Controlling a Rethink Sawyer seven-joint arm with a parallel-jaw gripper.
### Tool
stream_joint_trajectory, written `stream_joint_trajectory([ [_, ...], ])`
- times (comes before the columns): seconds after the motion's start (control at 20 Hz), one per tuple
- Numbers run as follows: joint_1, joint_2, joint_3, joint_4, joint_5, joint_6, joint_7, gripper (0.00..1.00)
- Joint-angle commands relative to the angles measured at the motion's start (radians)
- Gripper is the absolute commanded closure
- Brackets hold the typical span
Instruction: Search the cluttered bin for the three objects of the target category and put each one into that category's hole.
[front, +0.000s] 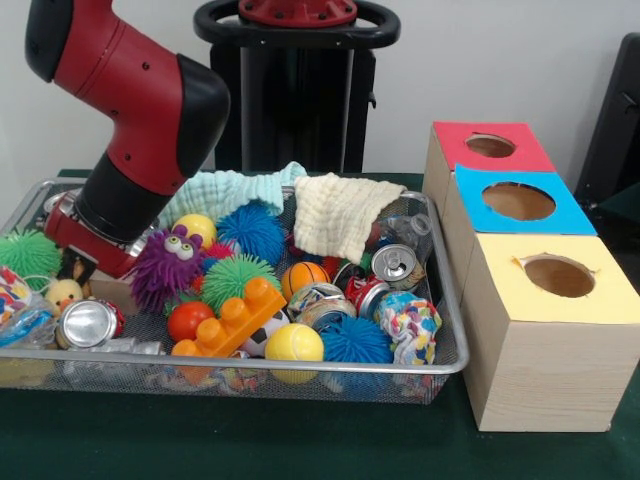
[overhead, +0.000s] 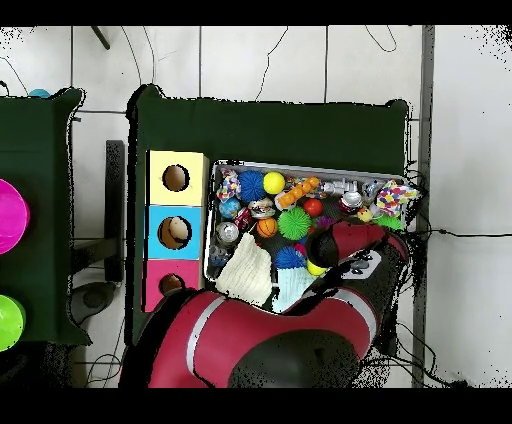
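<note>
A wire mesh bin (front: 455, 330) holds mixed clutter: crushed drink cans (front: 393, 265) (front: 88, 322), spiky rubber balls (front: 250, 230) (front: 355, 340), a yellow ball (front: 294, 343), an orange toy brick (front: 235, 318) and two cloths (front: 335, 212). Beside it stand three boxes with round holes, topped red (front: 490, 146), blue (front: 518, 201) and yellow (front: 558, 276). The arm's wrist (front: 85, 240) dips into the bin's left part next to a purple fuzzy toy (front: 168, 265). The gripper itself is hidden behind the wrist and toys. From overhead the arm (overhead: 345, 265) covers that corner of the bin (overhead: 300, 166).
From overhead, the blue box's hole (overhead: 177, 232) shows something pale inside. A second green table with pink and green bowls (overhead: 8, 215) lies at the left edge. The robot's pedestal (front: 297, 90) stands behind the bin.
</note>
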Motion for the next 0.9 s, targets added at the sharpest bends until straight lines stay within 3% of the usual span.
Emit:
stream_joint_trajectory([
  [0.05,-0.019,0.069,0.124,-0.062,-0.038,-0.014,0.034,1.0],
  [0.55,-0.025,0.041,0.151,-0.035,-0.061,-0.079,0.051,1.0],
  [0.9,-0.001,-0.038,0.196,0.051,-0.068,-0.108,0.077,1.0],
])
